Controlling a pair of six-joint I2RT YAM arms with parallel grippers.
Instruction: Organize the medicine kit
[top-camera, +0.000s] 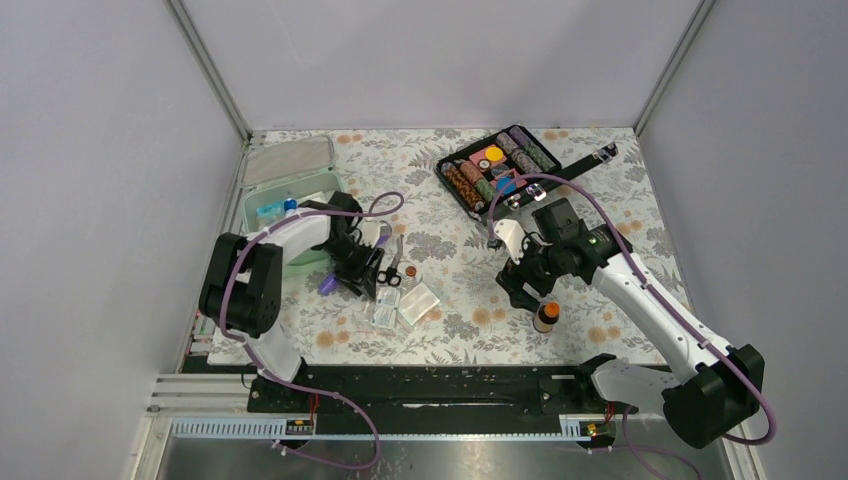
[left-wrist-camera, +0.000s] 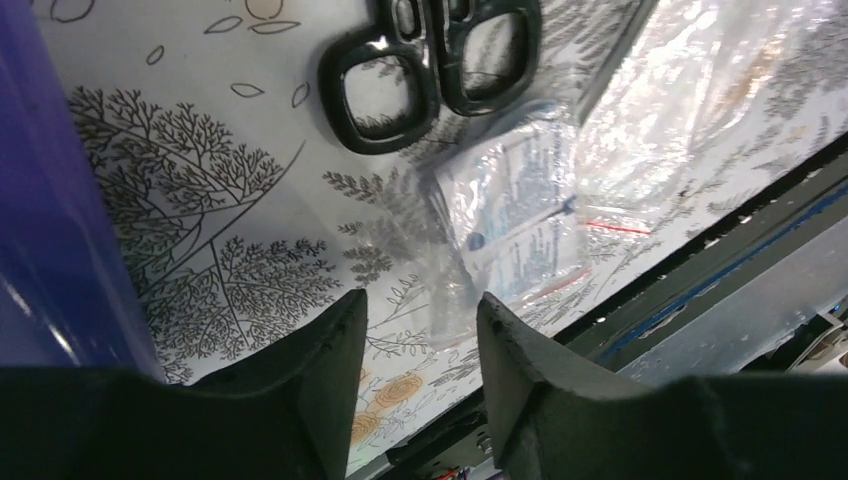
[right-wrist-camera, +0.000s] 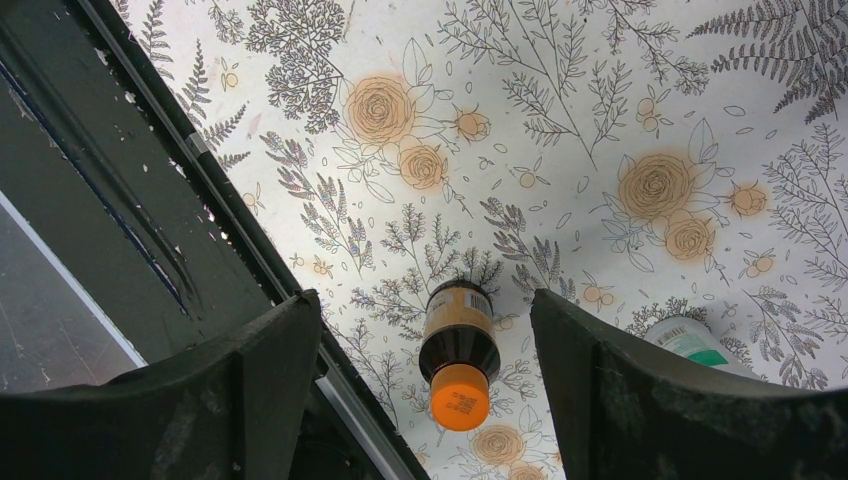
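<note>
Your right fingers (right-wrist-camera: 250, 380) hang spread wide and empty, straddling the orange-capped bottle (right-wrist-camera: 459, 355), which looks upright on the tabletop (right-wrist-camera: 600, 100) directly beneath. Your left fingers (left-wrist-camera: 310, 380) stand apart over a clear packet (left-wrist-camera: 520, 215), gripping nothing; the medicine kit (top-camera: 256, 200) lies open at far left, nearer that arm.

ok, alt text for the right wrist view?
A small brown bottle with an orange cap stands on the floral-print tablecloth, framed between two dark fingers held wide apart and not touching it. A white container with a green label peeks out by the finger at image right; a dark edge rail runs down the left.
</note>
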